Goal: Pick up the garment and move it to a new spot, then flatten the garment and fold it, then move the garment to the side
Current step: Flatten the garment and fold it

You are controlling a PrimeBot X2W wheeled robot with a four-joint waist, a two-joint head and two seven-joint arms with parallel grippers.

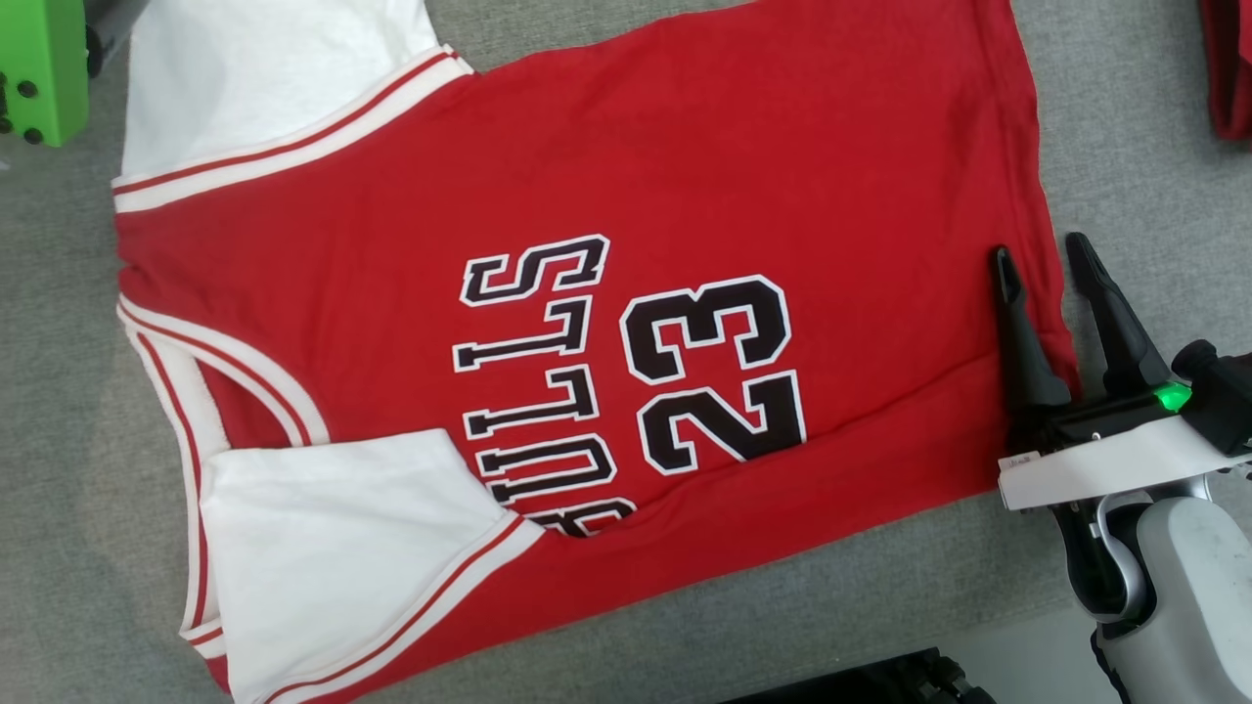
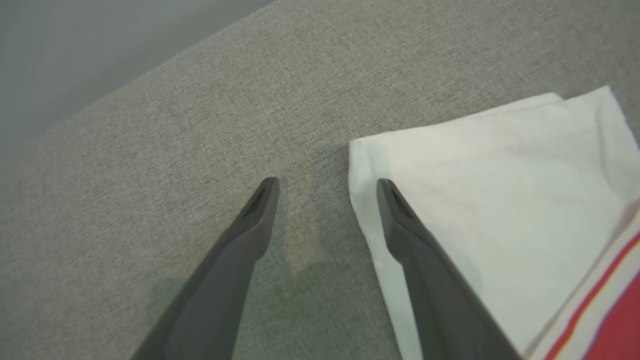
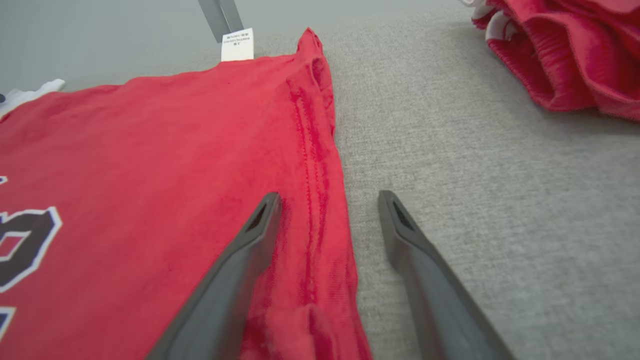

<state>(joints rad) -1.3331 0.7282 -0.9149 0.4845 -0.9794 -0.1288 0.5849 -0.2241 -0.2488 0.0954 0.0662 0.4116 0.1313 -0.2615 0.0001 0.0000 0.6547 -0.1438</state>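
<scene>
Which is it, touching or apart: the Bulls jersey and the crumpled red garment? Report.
Apart. The right wrist view shows bare grey surface between the Bulls jersey and the crumpled red garment.

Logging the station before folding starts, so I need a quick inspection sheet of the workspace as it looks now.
Surface: grey fabric table top.
Job's things: red jersey spread out, print up, lower sleeve folded over the lettering.
Clutter: second red garment bunched at the far right.
Grippers: right gripper open, straddling the jersey's hem; left gripper open, straddling the edge of a white sleeve.
Cables: nothing seen.
Surroundings: plain grey area beyond the table's edge.
</scene>
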